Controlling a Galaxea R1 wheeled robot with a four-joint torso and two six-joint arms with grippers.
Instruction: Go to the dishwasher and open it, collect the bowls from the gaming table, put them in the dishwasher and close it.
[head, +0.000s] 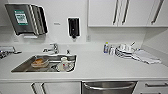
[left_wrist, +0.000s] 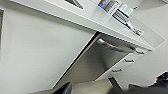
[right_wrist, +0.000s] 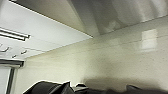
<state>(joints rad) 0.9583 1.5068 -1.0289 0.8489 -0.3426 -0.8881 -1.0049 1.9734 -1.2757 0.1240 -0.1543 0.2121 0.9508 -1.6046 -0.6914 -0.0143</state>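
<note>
Steel front: dishwasher is sitting shut under the white tabletop, its bar handle running across the top of the door.
Dishwasher from left wrist: brushed door is showing ahead of the left pincer, well apart from it, with the handle just under the tabletop edge.
Left pincer: only a dark edge is showing at the rim of the left wrist view; whether it is open or closed, I cannot tell, and nothing is showing in its grasp.
Right pincer: dark shapes are lying low in the right wrist view; its opening I cannot tell either.
Right wrist surroundings: pale glossy floor is spreading ahead of the right pincer, with white drawers and a steel panel beyond it.
Sink: steel basin is sitting in the tabletop, holding a bowl with something orange and a white cup.
Tap: standing behind the sink.
Bottle: standing on the tabletop beside stacked plates.
Cloth: lying just beside the plates.
Wall: paper dispenser and dark soap dispenser are hanging above the tabletop.
Cupboards: white doors with bar handles are hanging over the plates.
Drawers by dishwasher: white fronts with small handles are sitting beside the steel door.
</note>
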